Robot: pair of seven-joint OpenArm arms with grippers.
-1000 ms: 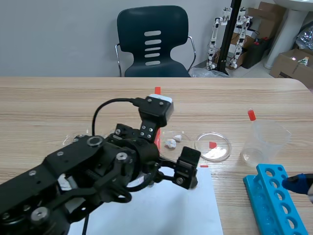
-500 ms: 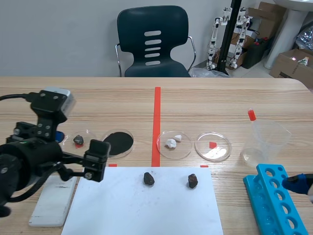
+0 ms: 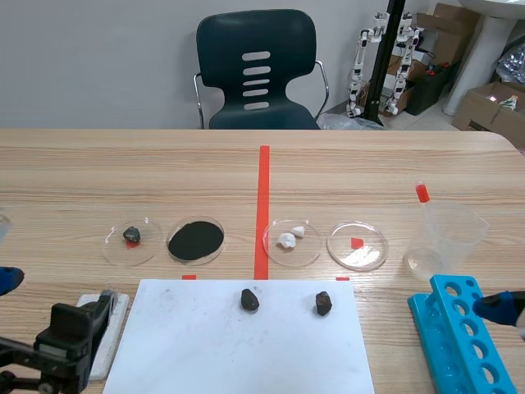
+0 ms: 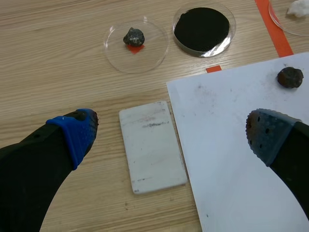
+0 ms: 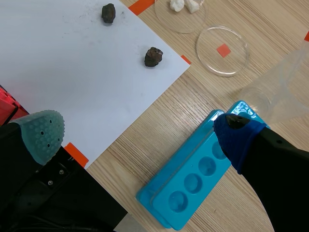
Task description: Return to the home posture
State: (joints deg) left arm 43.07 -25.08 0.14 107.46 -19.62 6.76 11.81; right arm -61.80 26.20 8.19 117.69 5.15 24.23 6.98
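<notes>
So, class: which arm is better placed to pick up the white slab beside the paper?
Left. The left tool, open, hangs directly above the white slab. The right tool sits across the paper, by the blue rack.

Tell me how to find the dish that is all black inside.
Find the orange-red tape line down the middle of the wooden table. Four clear round dishes sit in a row across it; the black dish is the one just left of the line. Its neighbours hold only a small dark rock or white lumps, but this one is filled black.
</notes>
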